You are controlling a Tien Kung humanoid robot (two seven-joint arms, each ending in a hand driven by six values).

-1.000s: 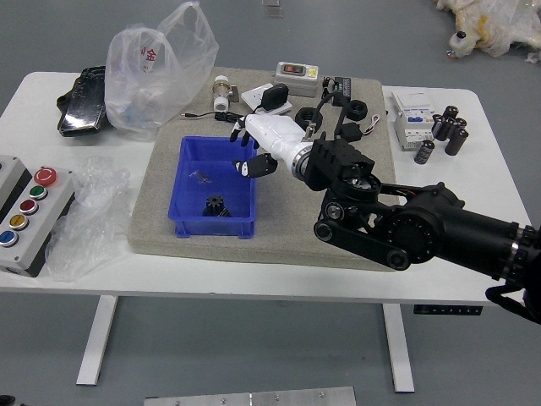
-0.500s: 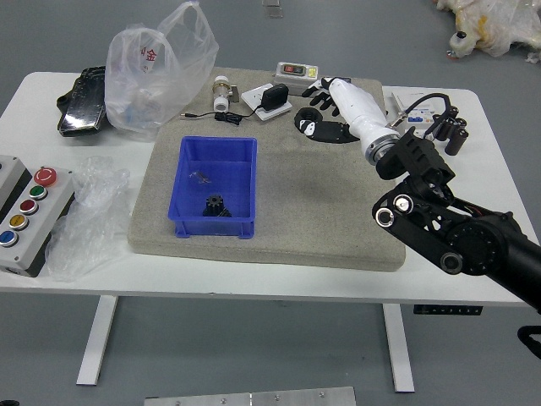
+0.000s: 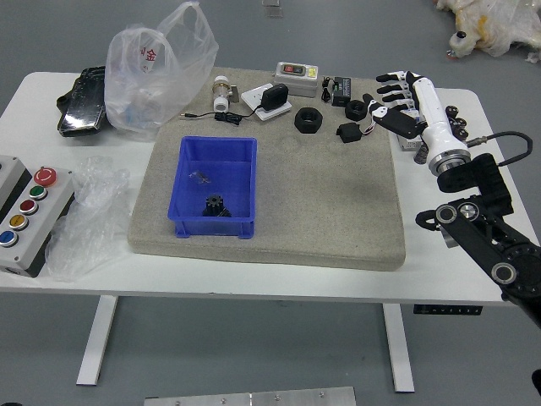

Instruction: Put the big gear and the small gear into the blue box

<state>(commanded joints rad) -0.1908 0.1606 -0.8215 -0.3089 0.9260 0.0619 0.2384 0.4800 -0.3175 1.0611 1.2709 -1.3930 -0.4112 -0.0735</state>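
We are holding the right hand point(image 3: 429, 108) over the far right part of the desk point(image 3: 321, 284); its fingers point(image 3: 390, 89) are spreading apart and pointing leftward, and we are gripping nothing with it. To the left of the hand and nearer to us, well apart from it, the blue box point(image 3: 238, 227) is resting on the beige mat point(image 3: 330, 211). Inside the box, close to its near wall, a black gear point(image 3: 215, 205) is lying; we are unable to determine whether it is the big or the small one. Farther back on the box floor, a small item point(image 3: 200, 177) is lying, too indistinct to identify. Near the fingertips, on their left, one black ring point(image 3: 356, 110) is lying on the mat; farther left, a second black ring point(image 3: 308, 120) is lying.
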